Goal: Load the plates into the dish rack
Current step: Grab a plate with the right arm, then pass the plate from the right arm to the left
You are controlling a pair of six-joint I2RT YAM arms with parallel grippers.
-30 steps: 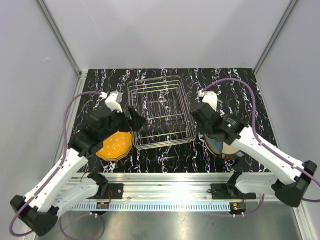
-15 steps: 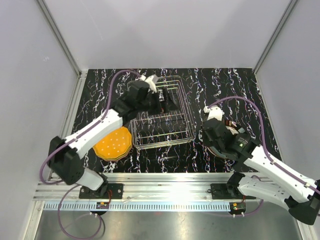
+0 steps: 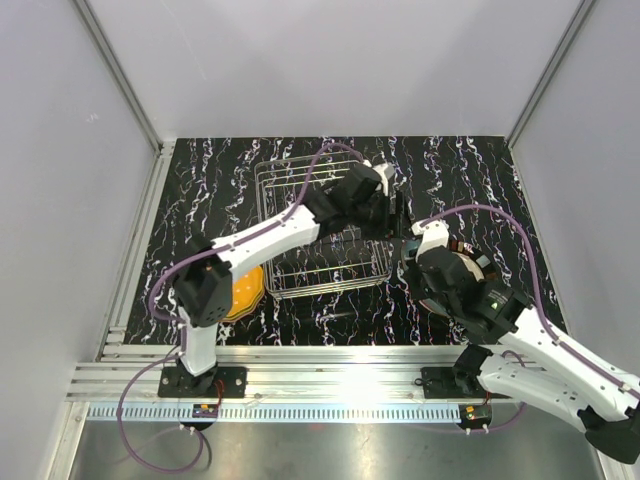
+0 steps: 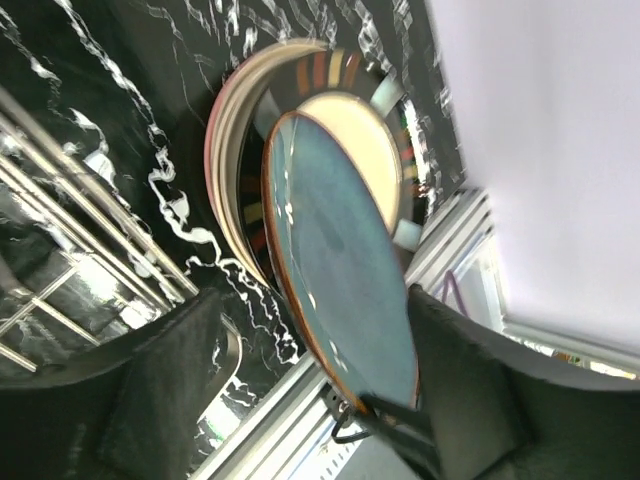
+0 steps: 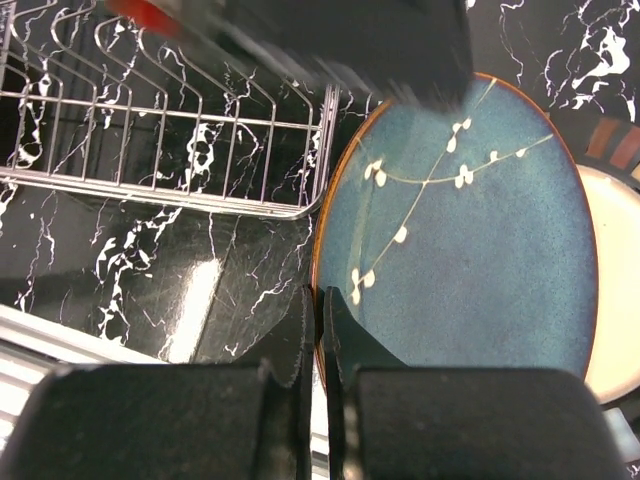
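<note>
A blue plate [image 5: 470, 250] with a brown rim and white sprigs stands tilted up off a stack of plates [image 3: 468, 262] right of the dish rack [image 3: 320, 225]. My right gripper [image 5: 322, 310] is shut on its near rim. My left gripper [image 4: 318, 330] has reached across the rack and is open, one finger on each side of the blue plate [image 4: 340, 250]. Under it lie a striped black plate [image 4: 330, 75] with a cream centre and pink and cream ones [image 4: 225, 150]. An orange dotted plate [image 3: 245, 290] lies left of the rack.
The wire rack [image 5: 150, 130] holds no plates and its right edge sits close to the blue plate. The left arm spans the rack's rear half. An aluminium rail [image 3: 330, 355] runs along the near table edge, and white walls close in the sides.
The left arm swung from above the orange plate across the rack to the right-hand stack. The right gripper drew back, tilting the blue plate up. The left jaws have narrowed a little.
</note>
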